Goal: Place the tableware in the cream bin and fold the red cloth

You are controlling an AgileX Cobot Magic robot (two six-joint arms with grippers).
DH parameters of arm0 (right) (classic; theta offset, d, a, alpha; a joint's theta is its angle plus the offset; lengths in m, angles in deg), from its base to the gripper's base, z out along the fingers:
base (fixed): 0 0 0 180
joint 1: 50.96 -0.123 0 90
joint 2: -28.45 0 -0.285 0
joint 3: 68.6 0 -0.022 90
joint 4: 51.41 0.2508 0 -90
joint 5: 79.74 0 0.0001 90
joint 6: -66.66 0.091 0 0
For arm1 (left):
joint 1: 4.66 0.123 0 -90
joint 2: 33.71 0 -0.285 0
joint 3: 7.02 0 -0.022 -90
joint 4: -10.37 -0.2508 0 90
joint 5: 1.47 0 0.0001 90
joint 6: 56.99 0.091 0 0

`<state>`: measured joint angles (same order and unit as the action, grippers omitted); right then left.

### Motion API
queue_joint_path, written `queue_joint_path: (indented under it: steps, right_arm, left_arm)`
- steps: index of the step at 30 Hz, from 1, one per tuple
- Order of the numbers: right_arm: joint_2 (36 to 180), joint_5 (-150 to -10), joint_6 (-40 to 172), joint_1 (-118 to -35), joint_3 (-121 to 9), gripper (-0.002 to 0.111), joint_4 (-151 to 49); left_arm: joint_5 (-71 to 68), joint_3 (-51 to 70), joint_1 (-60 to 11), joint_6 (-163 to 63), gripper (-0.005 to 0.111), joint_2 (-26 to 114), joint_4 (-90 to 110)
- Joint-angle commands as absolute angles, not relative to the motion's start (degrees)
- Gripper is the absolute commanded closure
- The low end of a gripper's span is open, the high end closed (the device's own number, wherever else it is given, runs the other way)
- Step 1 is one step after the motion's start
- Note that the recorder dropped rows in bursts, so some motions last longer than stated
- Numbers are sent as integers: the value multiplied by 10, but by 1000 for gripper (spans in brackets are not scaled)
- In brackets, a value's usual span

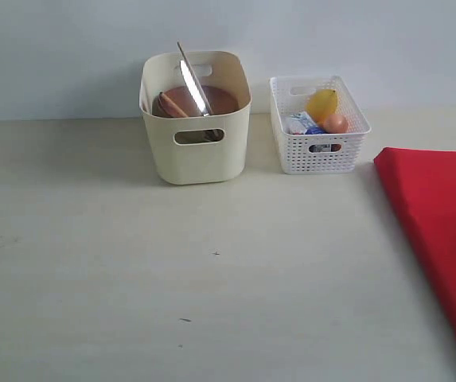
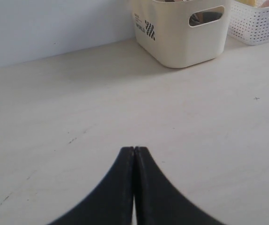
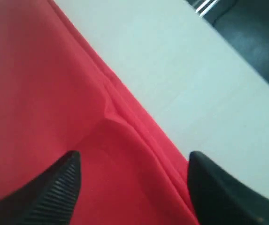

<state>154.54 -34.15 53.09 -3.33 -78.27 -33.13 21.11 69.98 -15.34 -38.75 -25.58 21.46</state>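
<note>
The cream bin (image 1: pixel 196 151) stands at the back of the table and holds the round brown plate (image 1: pixel 205 99), a silver knife (image 1: pixel 193 78) leaning upright, and a wooden spoon (image 1: pixel 169 104). The red cloth (image 1: pixel 442 231) lies folded along the right side of the table. My right gripper (image 3: pixel 133 161) hangs open just above the cloth's layered edge (image 3: pixel 139 136), nothing between its fingers. My left gripper (image 2: pixel 134 151) is shut and empty over bare table, well short of the cream bin (image 2: pixel 181 33). Neither arm shows in the exterior view.
A white lattice basket (image 1: pixel 320 143) with a lemon (image 1: pixel 321 103), an egg (image 1: pixel 336 122) and a carton stands right of the bin. The basket (image 2: pixel 256 23) also shows in the left wrist view. The table's edge (image 3: pixel 233 51) runs near the cloth.
</note>
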Motion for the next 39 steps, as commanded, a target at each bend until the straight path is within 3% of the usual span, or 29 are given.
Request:
queue_joint_path:
  steps: [1, 3, 8, 9, 14, 17, 29, 39]
  right_arm:
    - [1502, -346, 517, -43, -786, 36, -366]
    - [1495, -336, 514, -66, -786, 41, -378]
    - [1502, -333, 488, -182, -757, 104, -379]
    - [1502, -335, 482, -199, -752, 108, -380]
    - [1502, -355, 457, -306, -719, 108, -441]
    - [1503, -377, 550, -346, -695, 108, -548]
    - [1556, -344, 563, -357, -698, 108, -566]
    - [1617, -323, 573, -357, -747, 108, -575]
  left_arm:
    - [202, 702, -152, -388, 107, -259, 215]
    - [202, 702, -152, -388, 107, -259, 215]
    - [201, 702, -152, -388, 107, -259, 215]
    - [201, 702, -152, -388, 107, -259, 215]
    - [193, 702, -132, -388, 107, -259, 210]
    - [193, 702, -122, -388, 107, -259, 177]
    - [193, 702, -61, -388, 107, -259, 175]
    - [193, 702, -58, -388, 107, -259, 185]
